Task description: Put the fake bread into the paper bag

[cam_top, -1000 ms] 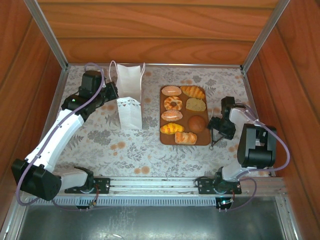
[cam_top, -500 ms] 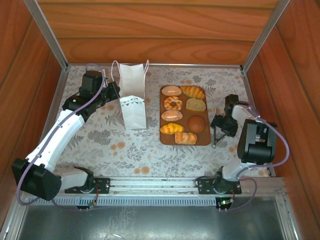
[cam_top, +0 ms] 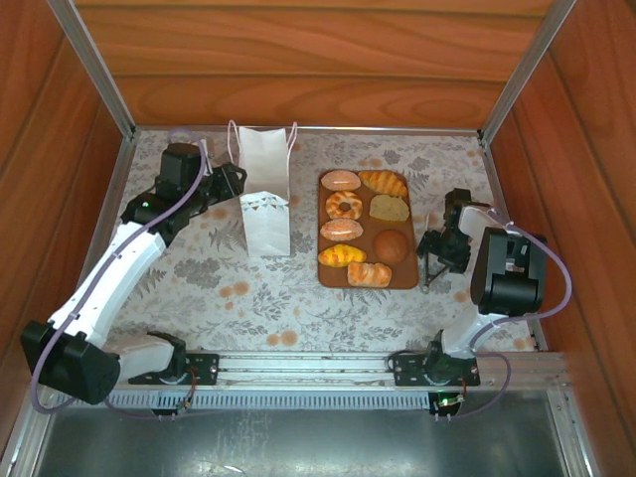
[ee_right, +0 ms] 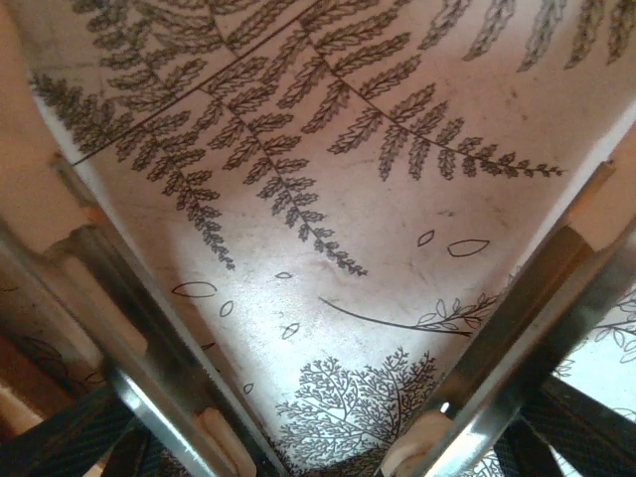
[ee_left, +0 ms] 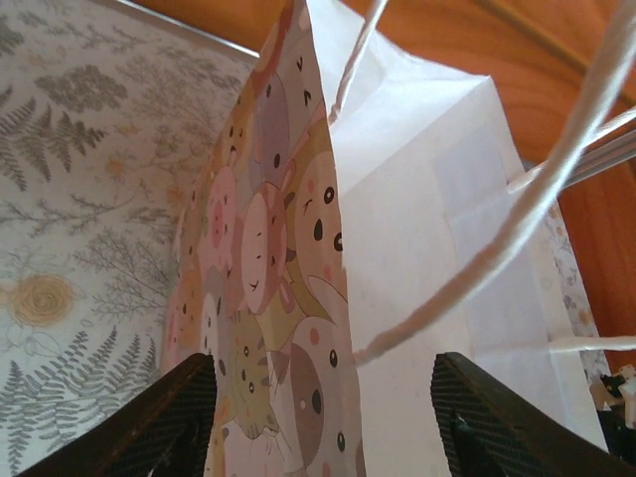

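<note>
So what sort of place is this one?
Probably a boxed-in lab bench, not a bakery: wood panels wall the table, two robot arms bolt to a metal rail, and the bread on the tray looks toy.

Reddish-brown wood-grain panels (cam_top: 298, 60) wall in the counter (cam_top: 298, 308) on three sides — back, left and right. Two slanting aluminium posts (cam_top: 94, 65) rise from the back corners. The counter wears a pale cloth printed with grey ferns and orange blossoms; a grey metal sheet (cam_top: 298, 442) lies along the near edge.
</note>
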`<state>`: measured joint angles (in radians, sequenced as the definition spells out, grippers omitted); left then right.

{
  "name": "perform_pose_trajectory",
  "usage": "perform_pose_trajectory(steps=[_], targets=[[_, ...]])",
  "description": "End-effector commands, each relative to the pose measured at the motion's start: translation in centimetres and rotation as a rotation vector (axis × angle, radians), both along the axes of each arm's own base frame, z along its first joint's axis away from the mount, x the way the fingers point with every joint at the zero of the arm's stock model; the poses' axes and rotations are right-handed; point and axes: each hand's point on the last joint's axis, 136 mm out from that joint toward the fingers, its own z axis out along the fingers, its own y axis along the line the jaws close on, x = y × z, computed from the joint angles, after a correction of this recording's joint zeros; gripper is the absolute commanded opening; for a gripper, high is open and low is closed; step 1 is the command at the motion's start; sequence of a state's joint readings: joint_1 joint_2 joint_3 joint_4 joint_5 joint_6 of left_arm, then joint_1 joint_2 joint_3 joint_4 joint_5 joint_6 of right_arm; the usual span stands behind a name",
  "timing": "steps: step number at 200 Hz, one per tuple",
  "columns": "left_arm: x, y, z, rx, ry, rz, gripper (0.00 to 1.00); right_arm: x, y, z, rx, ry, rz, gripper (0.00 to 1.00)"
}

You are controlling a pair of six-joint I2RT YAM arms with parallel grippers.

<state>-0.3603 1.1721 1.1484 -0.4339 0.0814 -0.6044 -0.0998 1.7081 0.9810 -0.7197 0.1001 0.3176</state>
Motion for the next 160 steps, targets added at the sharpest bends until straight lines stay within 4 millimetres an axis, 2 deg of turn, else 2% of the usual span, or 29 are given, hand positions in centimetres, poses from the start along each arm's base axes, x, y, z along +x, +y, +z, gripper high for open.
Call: perform_pose_trajectory(steps=[1,29,35,77,125,160], targets=[[-0.4,1.3,1.7,0.043,-0.079,0.036,0.64,0.1,0.0,-0.6,0.013,0.0,0.005,0.76],[-0.9,2.3,3.1,0.081,-0.139,0.054,0.66,-0.1,-0.5,0.3,-0.017,-0.033,0.004,0.69],[-1.1,2.5,3.4,0.088,-0.153,0.058,0.66,0.1,-0.6,1.3,-0.026,-0.07,0.003,0.67],[-2.0,4.4,5.3,0.109,-0.254,0.124,0.7,-0.2,-0.6,4.0,-0.04,-0.138,0.015,0.51],[-2.6,4.7,6.4,0.126,-0.297,0.123,0.74,-1.2,-0.2,7.5,-0.036,-0.205,0.077,0.49],[-2.6,5.5,6.6,0.129,-0.269,0.158,0.84,-1.7,0.4,11.4,-0.034,-0.298,0.143,0.49]])
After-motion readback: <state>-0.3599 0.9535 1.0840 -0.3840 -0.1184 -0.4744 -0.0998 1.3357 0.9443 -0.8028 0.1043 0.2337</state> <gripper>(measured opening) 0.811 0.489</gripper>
